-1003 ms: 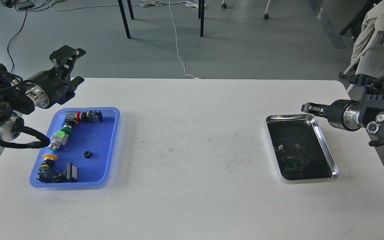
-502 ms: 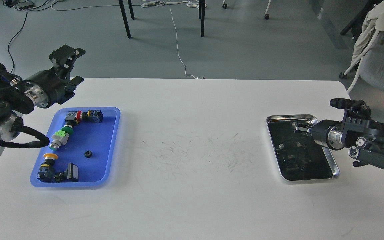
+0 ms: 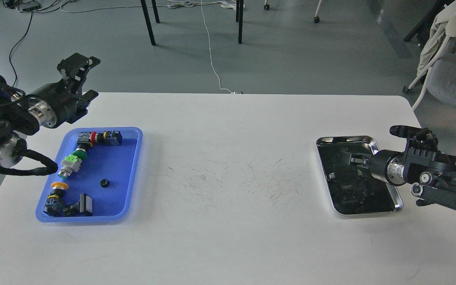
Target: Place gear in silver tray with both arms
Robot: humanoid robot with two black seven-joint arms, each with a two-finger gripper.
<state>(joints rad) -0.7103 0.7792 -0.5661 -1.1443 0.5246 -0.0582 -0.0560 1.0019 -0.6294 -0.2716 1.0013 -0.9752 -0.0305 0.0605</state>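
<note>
The silver tray [image 3: 386, 174] is sitting on the right side of the white surface [image 3: 228, 158], near its right edge. The right claw [image 3: 350, 158] is reaching in over the tray's dark bottom, low and pointing left; it is dark against the reflections, so whether its fingers are apart or together is not something I can tell. Over on the left, the left claw [image 3: 78, 77] is hanging raised beyond the far-left corner of the blue tray [image 3: 133, 178], fingers standing apart and gripping nothing. The small black gear [image 3: 103, 183] is lying in the blue tray among the coloured push-button parts [image 3: 73, 162], well apart from the silver tray.
</note>
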